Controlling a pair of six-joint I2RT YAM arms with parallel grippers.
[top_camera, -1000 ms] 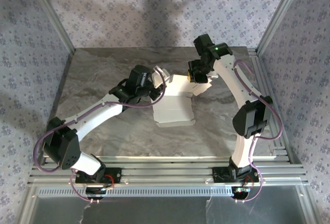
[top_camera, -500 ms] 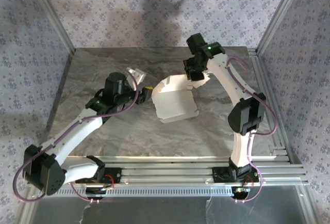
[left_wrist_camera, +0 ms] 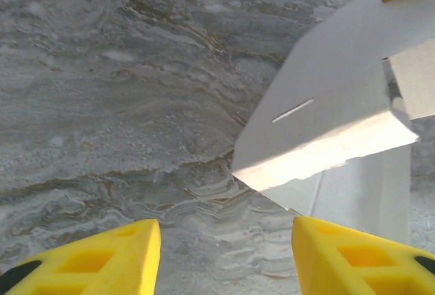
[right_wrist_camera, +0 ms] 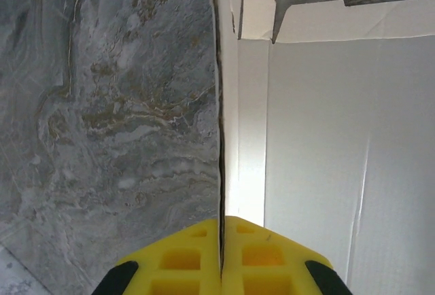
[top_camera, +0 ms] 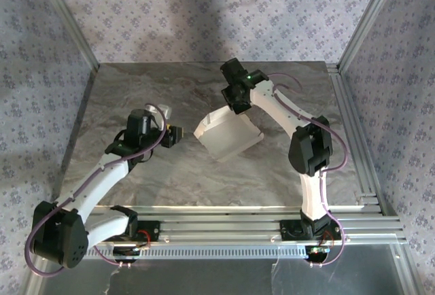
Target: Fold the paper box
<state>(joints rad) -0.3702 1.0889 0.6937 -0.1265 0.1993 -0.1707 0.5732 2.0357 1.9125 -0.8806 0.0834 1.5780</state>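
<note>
The right claw [right_wrist_camera: 221, 257] was clamped on the far wall of the paper box [top_camera: 228, 136]. The left claw [left_wrist_camera: 224, 261] stood apart and empty, and the box lay ahead to its right.

Robot lab test cell, marble-look worktop [top_camera: 170, 179], aluminium frame rails [top_camera: 224, 217], patterned backdrop walls [top_camera: 204, 16], left arm [top_camera: 102, 172] and right arm [top_camera: 309, 149] bolted down

Soft light comes from above. Faint shadows lie on the table [top_camera: 177, 179]. One edge of the paper box [left_wrist_camera: 340, 98] glares.
</note>
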